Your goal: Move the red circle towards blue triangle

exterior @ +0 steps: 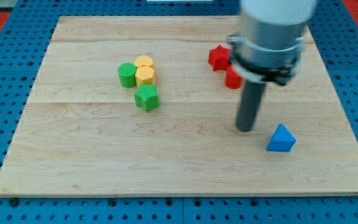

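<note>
Toward the view's left of the surface [73,155]: green cylinder [127,74] touching two yellow blocks [145,69] on its right, green block [146,98] just below. Upper right: red star [217,57], red circle [232,78] just below-right, partly behind the arm. Lower right: blue triangle [281,139], my tip [246,129] just left of it, apart.

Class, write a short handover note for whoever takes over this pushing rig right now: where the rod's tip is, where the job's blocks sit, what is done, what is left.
My tip rests on the wooden board, just to the view's left of the blue triangle block, touching no block.
The red circle block sits above it toward the view's top, partly hidden behind the arm, beside the red star block.
Done: nothing visible; circle and triangle are well apart.
Left: get the tip behind the circle on its top side and push it down toward the triangle.
</note>
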### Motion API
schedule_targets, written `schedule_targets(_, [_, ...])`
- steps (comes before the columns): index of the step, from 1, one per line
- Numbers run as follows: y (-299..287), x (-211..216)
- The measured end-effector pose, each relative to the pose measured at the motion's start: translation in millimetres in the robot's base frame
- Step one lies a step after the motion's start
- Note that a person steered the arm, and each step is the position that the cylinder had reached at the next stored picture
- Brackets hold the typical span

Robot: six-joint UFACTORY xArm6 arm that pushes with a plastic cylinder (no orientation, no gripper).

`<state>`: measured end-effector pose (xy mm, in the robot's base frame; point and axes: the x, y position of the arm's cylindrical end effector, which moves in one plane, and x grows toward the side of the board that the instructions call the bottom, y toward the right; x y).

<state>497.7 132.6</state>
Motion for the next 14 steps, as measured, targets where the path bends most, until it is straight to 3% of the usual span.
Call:
schedule_targets(2, [30.9, 38.3])
schedule_targets(3, [8.3, -20.9])
schedule_targets(4, [-83.0, -45.5])
schedule_targets(5, [-88.3, -120.0])
schedule_targets(6, [-49.7, -151.7])
schedule_targets(7, [2.2, -114.0])
schedule_targets(8, [7.9, -73.7])
schedule_targets(9, [-5.5, -82.0])
schedule_targets(11, [-17.9, -26.7])
schedule_targets(12, [-79.0, -46.5])
schedule_targets(14, [-90.4, 1.5])
